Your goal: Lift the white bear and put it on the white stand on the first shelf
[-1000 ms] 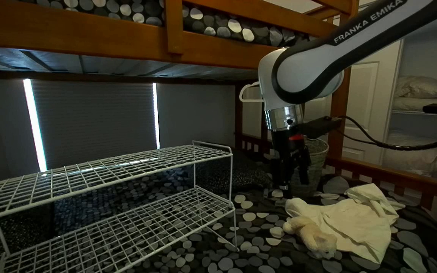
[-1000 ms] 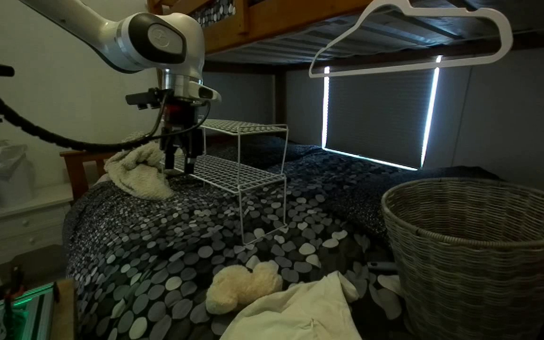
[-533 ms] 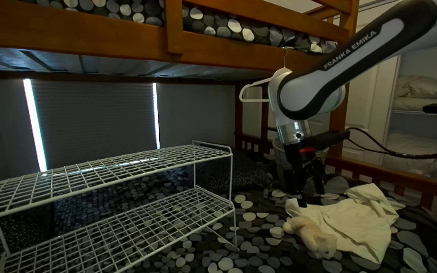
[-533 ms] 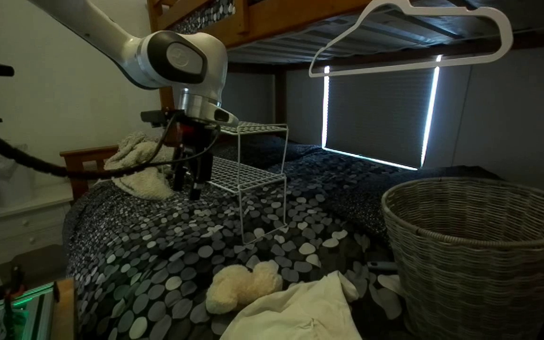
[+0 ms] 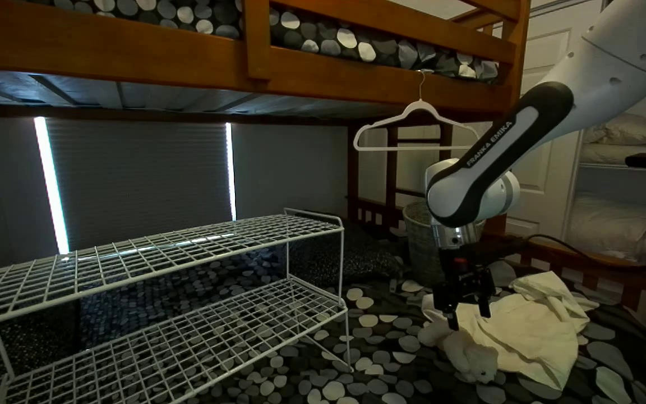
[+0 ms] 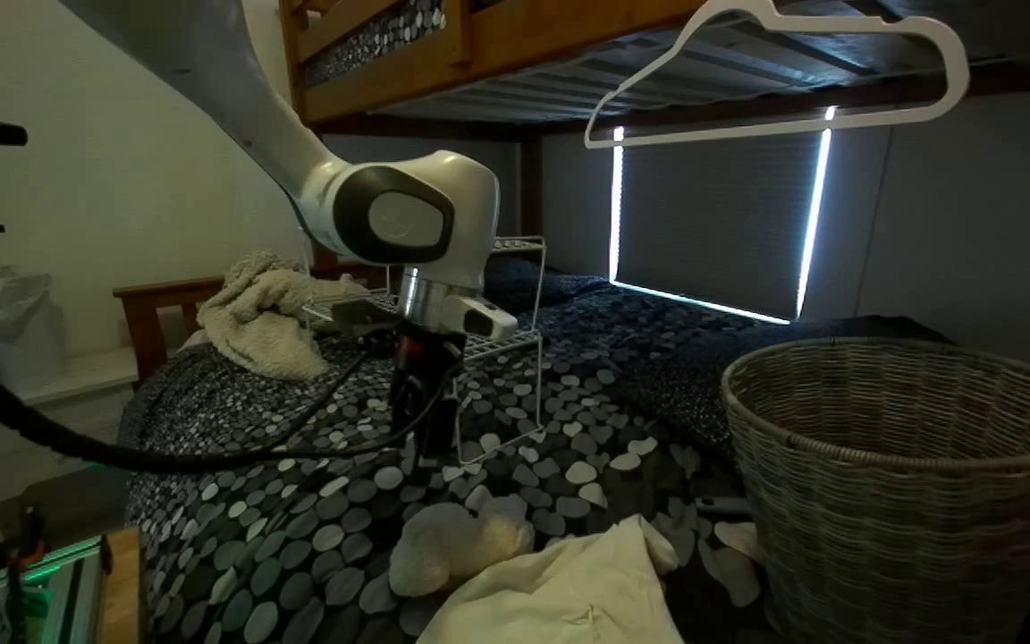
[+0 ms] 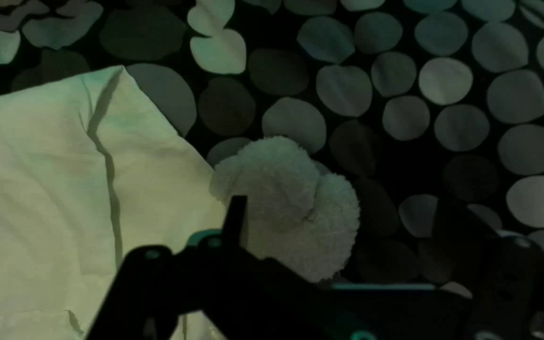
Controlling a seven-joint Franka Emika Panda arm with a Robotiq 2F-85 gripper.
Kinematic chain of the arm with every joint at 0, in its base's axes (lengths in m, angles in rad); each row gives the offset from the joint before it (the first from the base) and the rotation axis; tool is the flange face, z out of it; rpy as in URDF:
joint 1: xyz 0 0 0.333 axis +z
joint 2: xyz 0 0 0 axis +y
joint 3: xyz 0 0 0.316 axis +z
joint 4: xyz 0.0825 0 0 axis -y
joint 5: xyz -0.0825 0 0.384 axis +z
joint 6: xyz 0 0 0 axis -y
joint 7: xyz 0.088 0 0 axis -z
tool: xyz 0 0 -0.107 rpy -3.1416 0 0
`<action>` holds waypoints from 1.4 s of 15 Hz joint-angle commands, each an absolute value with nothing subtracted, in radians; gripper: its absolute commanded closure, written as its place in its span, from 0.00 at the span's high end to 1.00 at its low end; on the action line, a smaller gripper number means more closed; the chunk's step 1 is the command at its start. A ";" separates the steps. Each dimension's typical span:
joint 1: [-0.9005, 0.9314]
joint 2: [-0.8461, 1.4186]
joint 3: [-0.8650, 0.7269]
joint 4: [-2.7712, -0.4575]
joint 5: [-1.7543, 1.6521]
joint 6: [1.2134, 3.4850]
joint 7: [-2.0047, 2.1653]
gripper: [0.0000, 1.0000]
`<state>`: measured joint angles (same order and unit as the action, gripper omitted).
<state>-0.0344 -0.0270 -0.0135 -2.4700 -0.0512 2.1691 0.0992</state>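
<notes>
The white bear [image 5: 463, 354] is a small cream plush lying on the dotted bedspread, against a cream cloth [image 5: 530, 331]. It also shows in an exterior view [image 6: 443, 546] and in the wrist view [image 7: 295, 212]. The white stand is a two-level wire rack [image 5: 341, 258], also seen in an exterior view [image 6: 540, 380], partly behind the arm there. My gripper [image 5: 470, 317] hangs just above the bear, fingers down. In the wrist view the gripper [image 7: 347, 215] is open and empty, one fingertip [image 7: 237, 212] over the bear and the other right of it.
A wicker basket [image 6: 908, 501] stands on the bed near the cloth. A white hanger [image 5: 419, 148] hangs from the wooden upper bunk [image 5: 323, 73] overhead. A fluffy blanket [image 6: 265, 322] lies by the rack. A cable [image 6: 166, 458] trails from the wrist.
My gripper has come down over the past second, moving away from the rack to above the bear. The bear, cloth and rack have not moved.
</notes>
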 commanded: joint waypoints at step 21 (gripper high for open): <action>0.008 0.247 -0.120 -2.491 -0.153 2.647 0.398 0.42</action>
<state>-0.0200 0.2337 -0.0942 -2.4893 -0.1318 2.6249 0.3552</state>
